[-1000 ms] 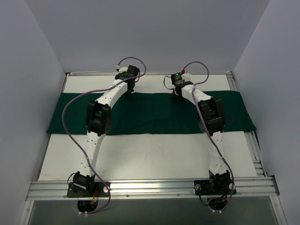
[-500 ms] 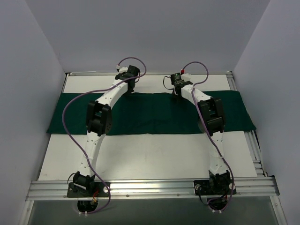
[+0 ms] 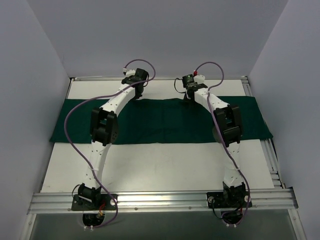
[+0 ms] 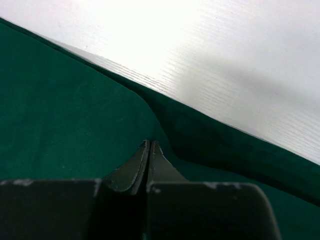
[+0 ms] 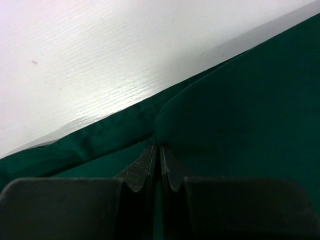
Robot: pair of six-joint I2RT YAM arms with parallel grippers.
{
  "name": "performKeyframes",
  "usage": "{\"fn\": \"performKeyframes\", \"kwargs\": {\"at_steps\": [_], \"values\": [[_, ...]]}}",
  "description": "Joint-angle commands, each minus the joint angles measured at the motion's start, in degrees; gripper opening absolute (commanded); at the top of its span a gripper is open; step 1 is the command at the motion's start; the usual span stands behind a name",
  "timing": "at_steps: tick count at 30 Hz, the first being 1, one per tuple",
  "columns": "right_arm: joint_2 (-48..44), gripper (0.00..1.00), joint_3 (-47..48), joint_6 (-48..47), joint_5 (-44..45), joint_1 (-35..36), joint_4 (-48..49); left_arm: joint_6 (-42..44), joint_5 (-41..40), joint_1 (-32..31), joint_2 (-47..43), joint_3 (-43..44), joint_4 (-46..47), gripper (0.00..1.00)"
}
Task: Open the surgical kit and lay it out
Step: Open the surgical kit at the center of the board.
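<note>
The dark green cloth wrap lies as a long folded strip across the white table. My left gripper is at the strip's far edge, left of centre. In the left wrist view it is shut on a raised fold of the cloth. My right gripper is at the far edge, right of centre. In the right wrist view it is shut on a fold of the cloth. The steel tray, forceps, tweezers, gauze and packet are not visible.
The white table top shows in front of and behind the cloth. Aluminium rails run along the near edge and the right side. Pale walls close in the left, right and back.
Both grippers have moved a little toward the far side of the table, still shut on the cloth's far edge. The cloth's far edge has lifted slightly between them.
</note>
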Motion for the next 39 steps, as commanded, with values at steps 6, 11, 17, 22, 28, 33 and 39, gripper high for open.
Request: {"fn": "performKeyframes", "kwargs": {"at_steps": [6, 11, 17, 22, 28, 33, 39], "values": [[-7.91, 0.0, -0.11, -0.43, 3.82, -0.11, -3.41, 0.66, -4.21, 0.81, -8.33, -2.52, 0.58, 0.02], [-9.49, 0.0, -1.17, -0.43, 3.82, -0.11, -3.33, 0.75, -4.56, 0.81, -10.36, -5.07, 1.55, 0.02], [-11.25, 0.0, -2.14, -0.6, 3.3, -0.11, -3.41, 0.92, -5.0, 0.72, -12.47, -6.92, 1.81, 0.02], [-12.83, 0.0, -3.54, -1.31, 2.86, -0.11, -2.98, 0.92, -5.09, 0.64, -14.14, -8.59, 2.51, 0.02], [-15.03, 0.0, -5.3, -1.66, 2.15, -0.2, -3.5, 0.66, -4.65, 0.37, -16.07, -10.17, 0.76, 0.02], [-19.15, 0.0, -8.46, -1.75, 2.68, -0.2, -3.68, 1.01, -5.44, 0.2, -20.29, -13.59, 1.11, 0.02], [-25.47, 0.0, -12.85, -2.18, 3.21, 0.15, -4.47, 1.8, -5.0, -0.5, -26.61, -19.83, 0.41, 0.02]]}}
